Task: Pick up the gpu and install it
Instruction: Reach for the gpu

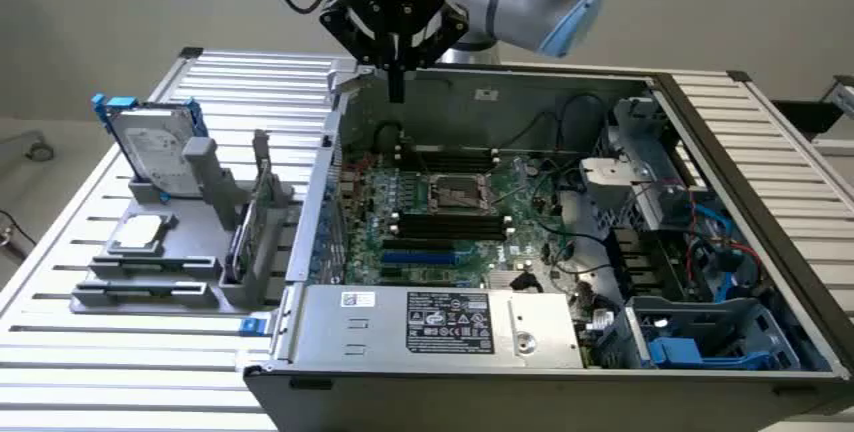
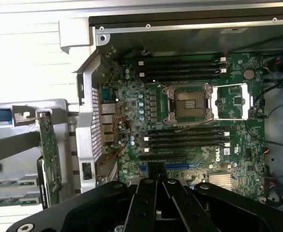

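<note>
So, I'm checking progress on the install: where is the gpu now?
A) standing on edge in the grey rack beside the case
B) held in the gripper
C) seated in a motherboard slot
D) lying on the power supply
A: the gpu stands on edge in the grey rack beside the case, while the gripper, shut and empty, hangs above that case.

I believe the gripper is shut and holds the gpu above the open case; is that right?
Not quite: the gripper is shut above the open case but holds nothing, as the exterior view shows; the gpu stands in the rack beside the case.
</note>
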Action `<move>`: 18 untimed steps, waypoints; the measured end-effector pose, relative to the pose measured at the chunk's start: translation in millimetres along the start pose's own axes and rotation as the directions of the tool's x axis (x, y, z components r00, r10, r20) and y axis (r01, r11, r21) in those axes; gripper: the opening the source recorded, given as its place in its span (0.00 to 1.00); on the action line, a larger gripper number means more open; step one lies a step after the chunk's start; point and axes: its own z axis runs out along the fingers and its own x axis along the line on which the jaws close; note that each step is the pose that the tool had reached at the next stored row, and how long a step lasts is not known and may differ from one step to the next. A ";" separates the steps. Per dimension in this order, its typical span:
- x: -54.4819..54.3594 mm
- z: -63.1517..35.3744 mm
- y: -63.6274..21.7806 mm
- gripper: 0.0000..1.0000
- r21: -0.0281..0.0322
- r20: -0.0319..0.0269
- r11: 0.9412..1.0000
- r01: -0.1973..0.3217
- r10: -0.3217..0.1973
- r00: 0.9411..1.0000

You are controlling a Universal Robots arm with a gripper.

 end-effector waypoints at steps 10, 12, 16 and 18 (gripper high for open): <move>0.0 0.0 0.0 0.11 0.000 0.000 1.000 0.000 0.000 1.000; 0.0 0.0 0.0 0.11 0.000 0.000 1.000 0.000 0.000 1.000; 2.0 -0.1 -0.1 0.11 0.000 -0.003 1.000 0.000 0.000 1.000; 8.4 0.1 -0.5 0.11 0.001 -0.020 1.000 -0.001 0.001 1.000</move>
